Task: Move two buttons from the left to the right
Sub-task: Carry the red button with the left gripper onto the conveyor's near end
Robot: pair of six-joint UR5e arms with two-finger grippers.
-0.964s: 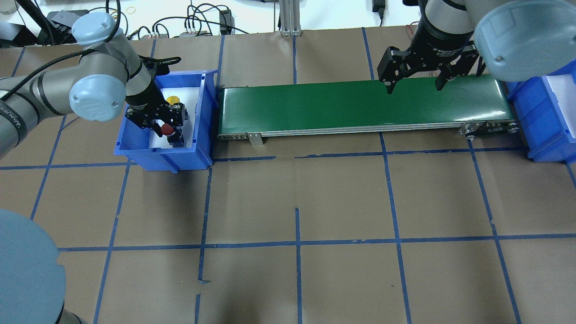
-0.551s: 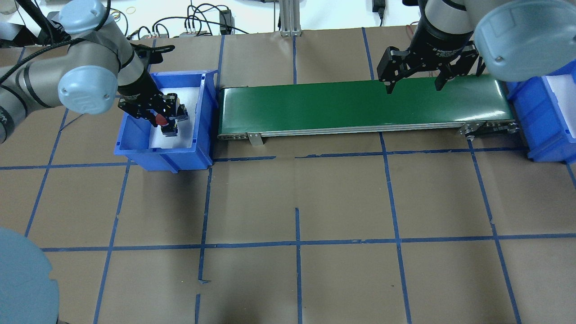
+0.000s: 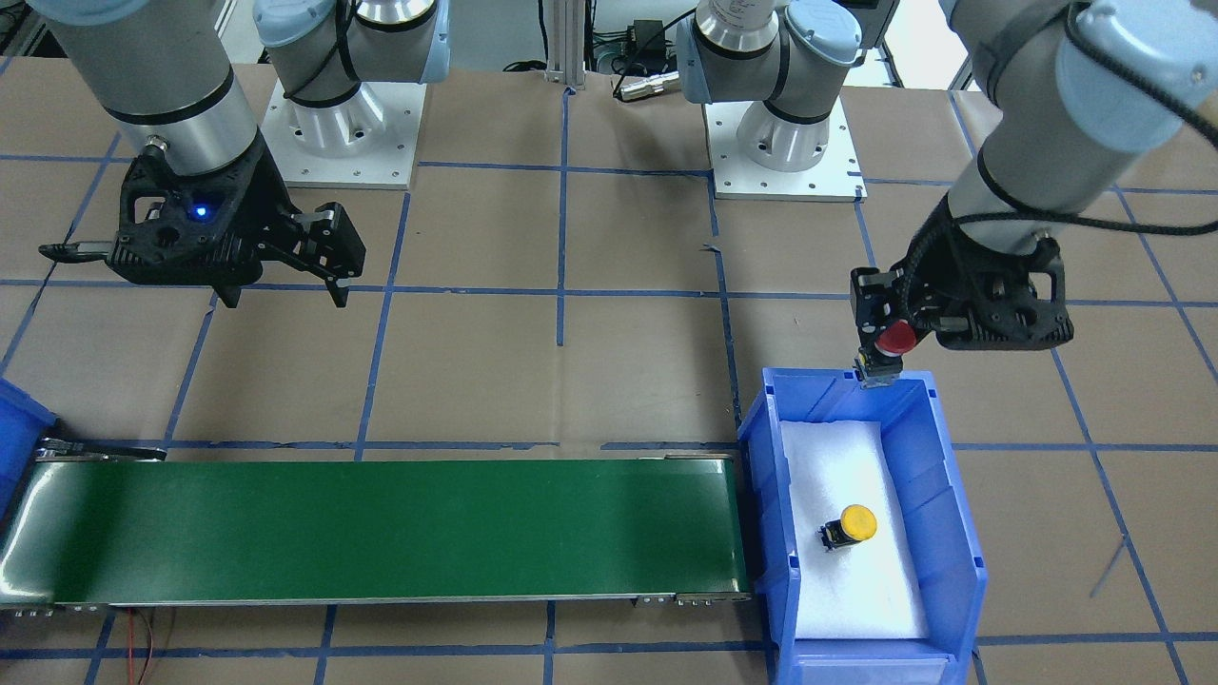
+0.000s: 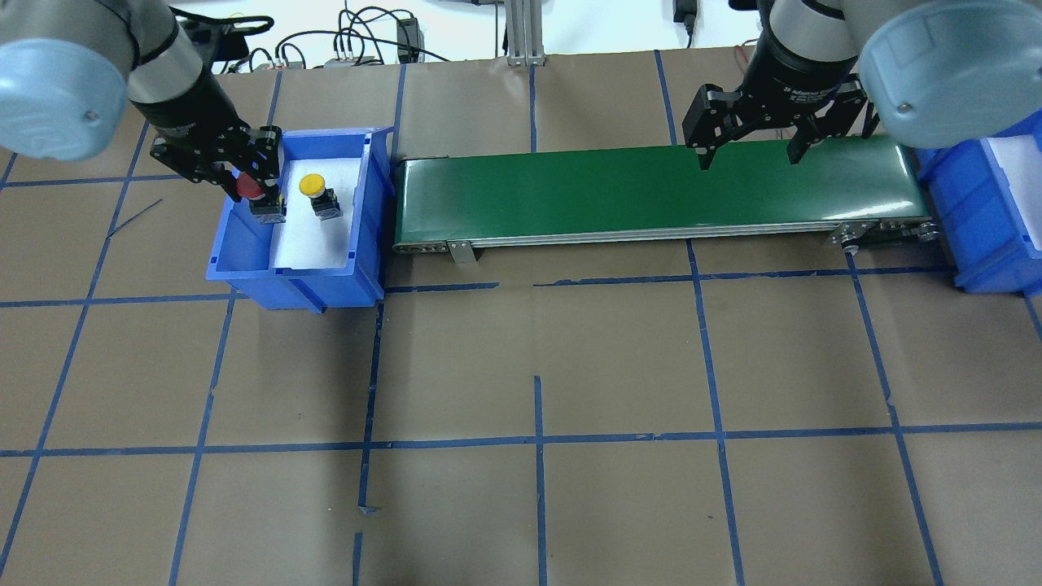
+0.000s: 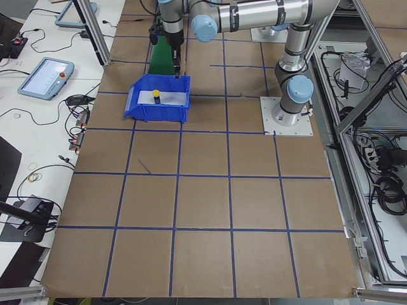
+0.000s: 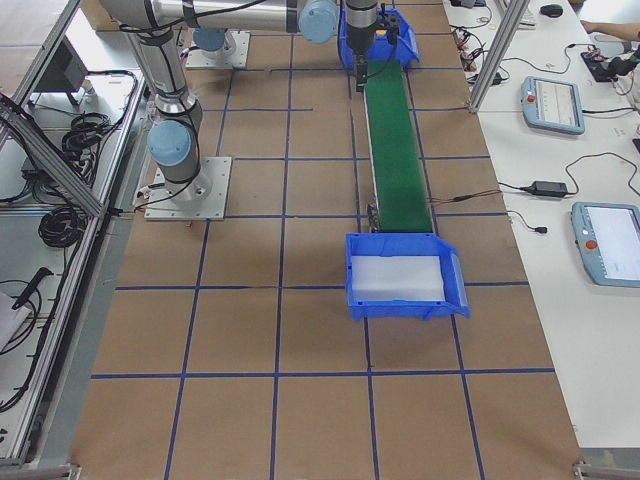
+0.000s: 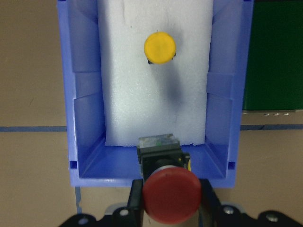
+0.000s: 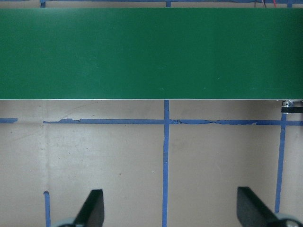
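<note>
the left claw (image 3: 883, 354) is closed on the red button (image 7: 170, 198), its fingers (image 7: 135, 204) pressing on either side just under the round cap, with the black-and-metal body pointing down. the button hangs in the air, lifted clear of the white foam pad (image 3: 837, 457) that lines the blue bin (image 3: 952, 495) on the robot's left. in the front view and the left wrist view it sits over the end of the bin nearest the robot. the yellow button (image 3: 856, 521) stands on the foam inside that bin, cap up and well apart from the red one, with nothing touching it. a long green conveyor belt (image 3: 381, 528) runs along the bench (image 4: 537, 366) from just beside this bin toward a second blue bin (image 4: 956, 203) at the robot's right, which also holds a white pad. the right claw (image 4: 750, 162) hangs raised near the right end of the belt, its two fingers spread wide with nothing between them; its wrist view shows the green belt ahead and taped brown paper below. the bench is covered in brown paper marked into squares with blue tape.
</note>
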